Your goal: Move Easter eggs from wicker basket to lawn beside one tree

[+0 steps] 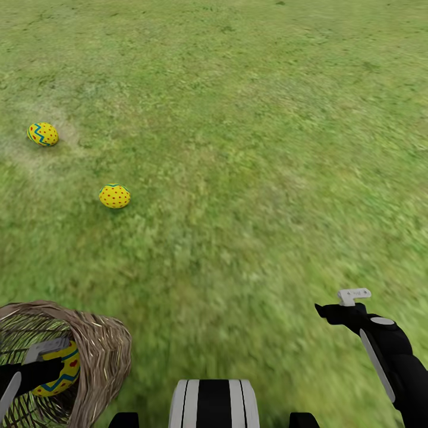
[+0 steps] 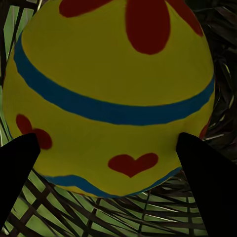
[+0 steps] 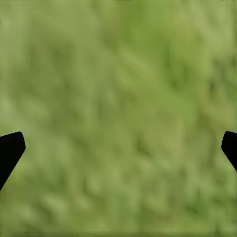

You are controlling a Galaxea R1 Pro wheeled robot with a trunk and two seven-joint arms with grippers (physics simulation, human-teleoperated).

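Observation:
Two Easter eggs lie apart on the lawn (image 1: pixel 267 148): a yellow one with blue zigzags (image 1: pixel 43 134) at far left and a red-dotted one (image 1: pixel 115 196) nearer me. The wicker basket (image 1: pixel 104 351) sits at the bottom left of the head view. Inside it is a third egg (image 1: pixel 62 371), yellow with blue bands and red hearts. My left gripper (image 1: pixel 56 364) reaches into the basket. Up close, its black fingers (image 2: pixel 19 173) press both sides of this egg (image 2: pixel 113 84). Low over bare grass at the right, my right gripper (image 1: pixel 333 306) is open and empty (image 3: pixel 121 148).
Short green grass stretches in every direction, with a paler worn patch (image 1: pixel 35 148) around the zigzag egg. My striped base (image 1: pixel 214 404) shows at the bottom edge, between the arms.

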